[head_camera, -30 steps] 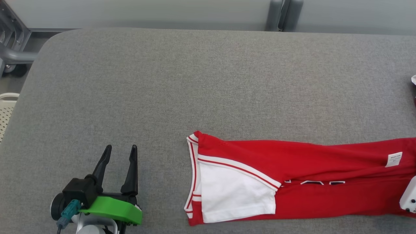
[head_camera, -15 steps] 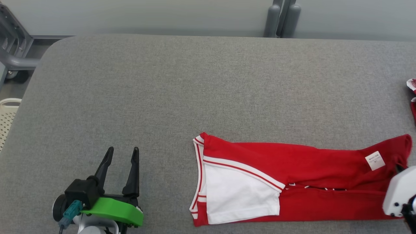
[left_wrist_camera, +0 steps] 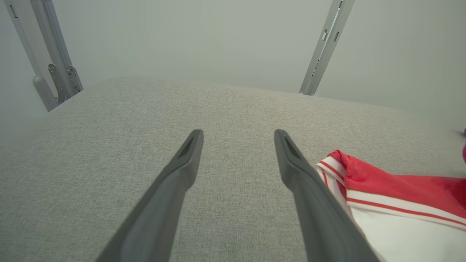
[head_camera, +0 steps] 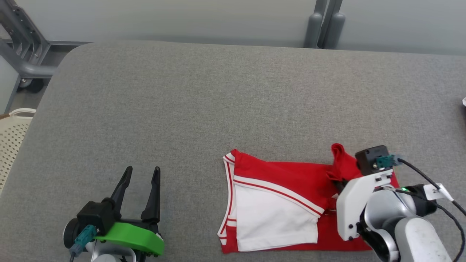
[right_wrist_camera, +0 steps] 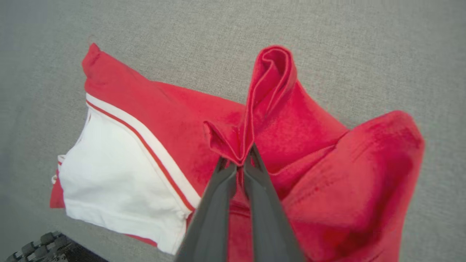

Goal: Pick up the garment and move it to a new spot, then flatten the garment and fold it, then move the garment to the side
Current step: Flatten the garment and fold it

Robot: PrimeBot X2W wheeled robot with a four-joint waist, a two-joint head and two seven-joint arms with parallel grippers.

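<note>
Red knit fabric is bunching between the two dark fingers of the right gripper (right_wrist_camera: 238, 162), which are pressing together on a pinched fold of the jersey (right_wrist_camera: 174, 120). In the right wrist view a rolled ridge of cloth is standing up just beyond the fingertips. A loose red hump is swelling to the right of them, lifted off the surface.

The rest of the jersey is lying flat on the grey fabric-covered table (head_camera: 182, 109), near its front edge and toward the robot's right in the head view. Its white panel (head_camera: 269, 214), bordered by red-and-white striped trim, is facing up at the end nearer the left gripper (head_camera: 142, 169). The gathered end is rising beside the right arm's white wrist housing (head_camera: 355, 203).

The left gripper is sitting low over the table at the lower left of the head view, well apart from the jersey. Its fingers are spreading wide with nothing between them, and whether it is touching the table I cannot tell. The left wrist view is showing bare grey cloth between the fingertips and the jersey's striped corner off to the right.

A pale perforated basket (head_camera: 14, 127) is sitting beyond the table's left edge, and a grey metal frame (head_camera: 25, 54) is standing behind that corner.
</note>
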